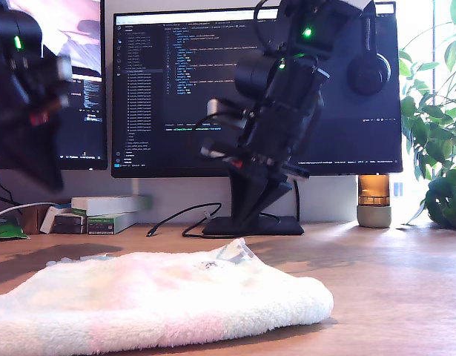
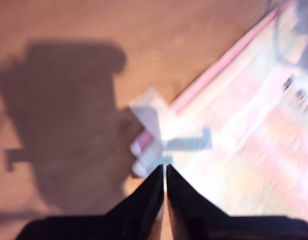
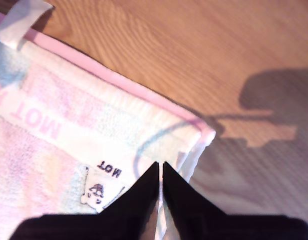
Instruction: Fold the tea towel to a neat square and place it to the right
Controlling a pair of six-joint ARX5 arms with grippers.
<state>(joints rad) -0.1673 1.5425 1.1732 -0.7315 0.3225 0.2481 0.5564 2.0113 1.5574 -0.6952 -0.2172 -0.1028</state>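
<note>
The tea towel (image 1: 161, 304) lies folded in a thick fluffy pad on the wooden desk at the exterior view's lower left, white with pale pink and mint bands. My first gripper (image 2: 165, 167) hovers shut and empty over a towel (image 2: 244, 125) corner by the small white tag (image 2: 146, 112); this view is blurred. My second gripper (image 3: 160, 164) is shut with nothing in it above another corner of the towel (image 3: 68, 130), near the pink lettering (image 3: 41, 122) and a small dark figure (image 3: 96, 190). In the exterior view, one arm (image 1: 279, 104) hangs at centre and another arm (image 1: 27, 96), blurred, at the left edge.
Behind the towel stand two monitors (image 1: 183, 81) with a black stand (image 1: 250, 222), a loose cable (image 1: 176, 222) and small boxes (image 1: 109, 211). An amber-lit cylinder (image 1: 374, 200) and a plant (image 1: 435, 148) are at the exterior view's right. Bare desk (image 1: 391, 289) lies to the towel's right.
</note>
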